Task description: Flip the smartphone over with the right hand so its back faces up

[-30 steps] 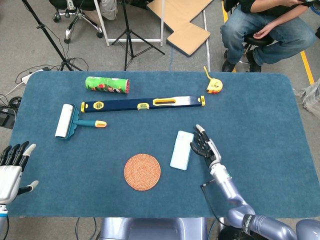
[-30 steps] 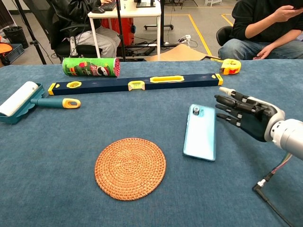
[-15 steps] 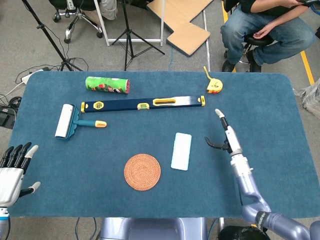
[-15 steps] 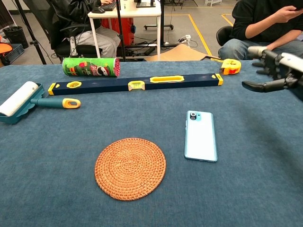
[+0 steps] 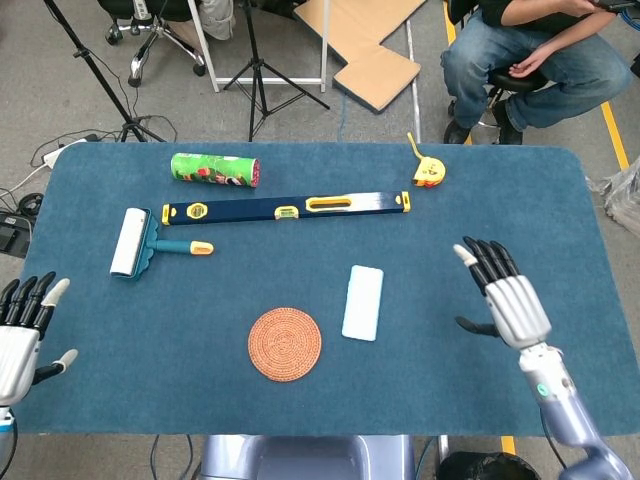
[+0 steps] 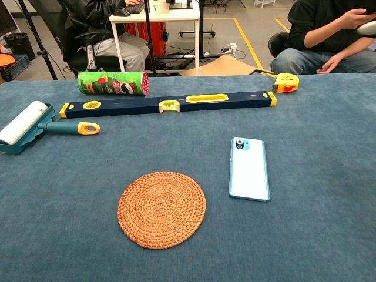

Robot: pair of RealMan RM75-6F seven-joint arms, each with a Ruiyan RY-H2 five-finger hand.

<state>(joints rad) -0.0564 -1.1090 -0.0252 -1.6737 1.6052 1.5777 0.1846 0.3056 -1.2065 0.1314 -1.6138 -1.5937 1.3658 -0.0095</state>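
Observation:
The light-blue smartphone (image 5: 362,302) (image 6: 249,169) lies flat on the blue table with its back up; the camera lens shows at its far corner in the chest view. My right hand (image 5: 505,296) hovers well to the right of the phone, fingers spread, holding nothing. It is outside the chest view. My left hand (image 5: 22,330) is at the table's front left edge, fingers apart and empty.
A woven round coaster (image 5: 285,343) (image 6: 161,208) lies just left of the phone. Further back are a long spirit level (image 5: 287,209), a lint roller (image 5: 140,243), a green can on its side (image 5: 214,169) and a yellow tape measure (image 5: 426,173). People sit beyond the table.
My right hand has pulled away from the phone, moving right, rising out of the chest view. The phone stays flat, back up.

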